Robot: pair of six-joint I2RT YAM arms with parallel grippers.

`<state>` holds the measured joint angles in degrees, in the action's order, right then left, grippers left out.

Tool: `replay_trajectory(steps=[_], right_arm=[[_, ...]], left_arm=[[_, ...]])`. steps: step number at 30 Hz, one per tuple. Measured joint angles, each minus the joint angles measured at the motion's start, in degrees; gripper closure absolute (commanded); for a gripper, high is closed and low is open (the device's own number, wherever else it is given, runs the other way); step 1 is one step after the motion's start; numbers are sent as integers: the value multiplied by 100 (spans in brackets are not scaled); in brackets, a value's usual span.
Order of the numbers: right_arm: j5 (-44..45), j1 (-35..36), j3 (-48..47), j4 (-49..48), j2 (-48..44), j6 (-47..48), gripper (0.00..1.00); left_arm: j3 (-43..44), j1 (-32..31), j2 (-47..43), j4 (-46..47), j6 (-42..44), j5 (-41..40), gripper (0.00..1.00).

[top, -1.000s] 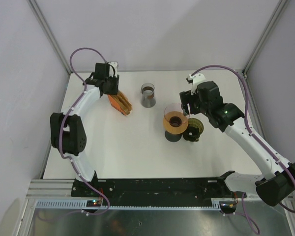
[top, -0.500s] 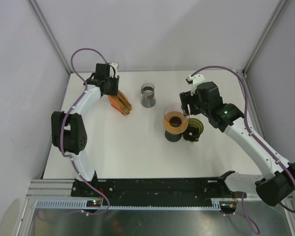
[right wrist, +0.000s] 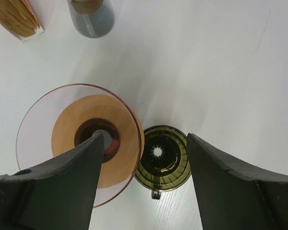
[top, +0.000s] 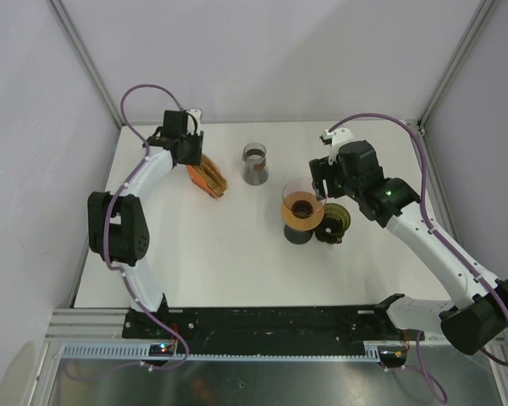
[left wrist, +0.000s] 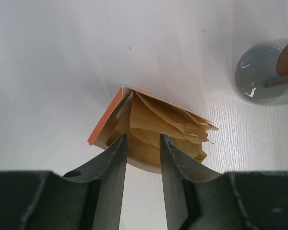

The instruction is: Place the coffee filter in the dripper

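A stack of tan paper coffee filters (left wrist: 158, 125) stands in an orange holder (left wrist: 104, 120) at the back left of the table, and it also shows in the top view (top: 208, 178). My left gripper (left wrist: 141, 143) hovers right over the stack's near edge. Its fingers stand a narrow gap apart and hold nothing. A clear pinkish cone dripper (right wrist: 79, 139) with a tan inside sits on a dark base (top: 300, 210). A dark green ribbed dripper (right wrist: 162, 156) stands beside it on the right (top: 333, 222). My right gripper (right wrist: 144, 143) is wide open above both drippers.
A grey cup (top: 255, 163) with something brown in it stands between the filter holder and the drippers; it also shows in the left wrist view (left wrist: 266, 72) and the right wrist view (right wrist: 90, 17). The white table (top: 203, 262) is ringed by pale walls.
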<state>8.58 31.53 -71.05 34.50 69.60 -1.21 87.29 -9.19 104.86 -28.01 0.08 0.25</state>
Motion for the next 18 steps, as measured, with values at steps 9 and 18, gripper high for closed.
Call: replay_trajectory(steps=[9,18], right_arm=[[-2,0,0,0,26,0,26],[0,0,0,15,26,0,27]], left_arm=[[-94,35,-28,7,-4,87,62],[-92,35,-26,7,-4,164,63]])
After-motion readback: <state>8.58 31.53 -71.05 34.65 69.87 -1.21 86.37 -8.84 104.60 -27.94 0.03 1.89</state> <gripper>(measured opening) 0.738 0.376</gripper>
